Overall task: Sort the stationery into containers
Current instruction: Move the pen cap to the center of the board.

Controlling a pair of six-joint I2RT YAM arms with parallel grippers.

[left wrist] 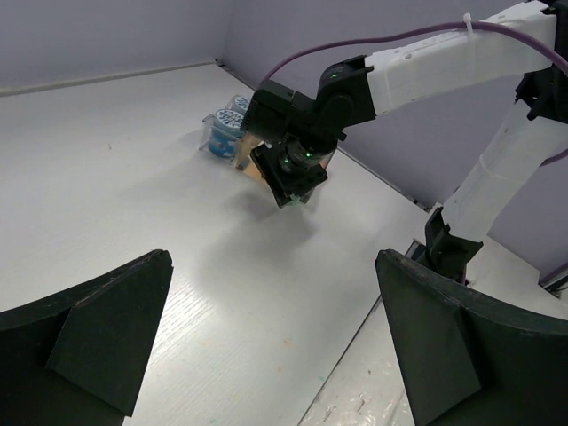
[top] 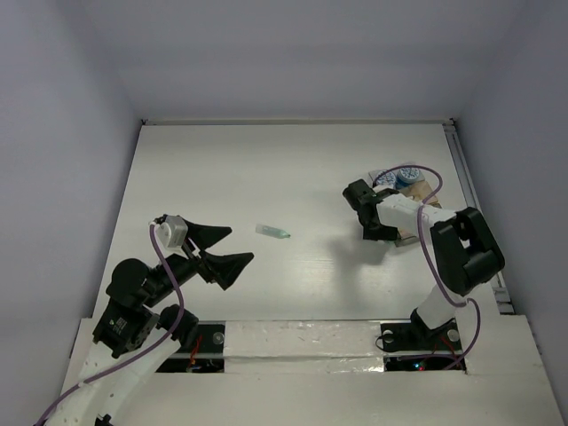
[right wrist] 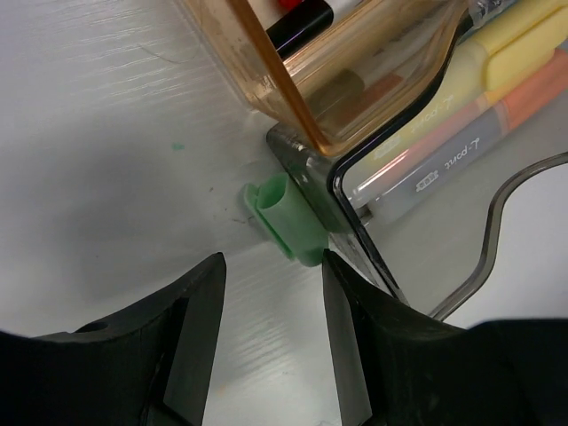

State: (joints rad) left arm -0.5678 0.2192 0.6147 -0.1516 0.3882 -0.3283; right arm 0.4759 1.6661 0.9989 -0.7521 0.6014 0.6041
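A short green stub (right wrist: 288, 217) lies on the table against the corner of a clear tray (right wrist: 355, 240) that holds yellow and orange highlighters (right wrist: 479, 98). My right gripper (right wrist: 272, 264) is open just short of the stub, with nothing between its fingers. An amber tray (right wrist: 355, 80) with pens stands beside the clear one. From above, the right gripper (top: 368, 219) hangs at the near-left edge of the containers (top: 417, 197), where blue-and-white pots (top: 404, 176) sit. A pale pen with a green tip (top: 272, 232) lies mid-table. My left gripper (top: 219, 251) is wide open left of it, empty.
The right arm's purple cable (top: 426, 240) loops over the containers. The thin grey curve is the rim of the clear tray. The table's right edge rail (top: 470, 204) runs close behind the containers. Enclosure walls stand on the left, right and far sides.
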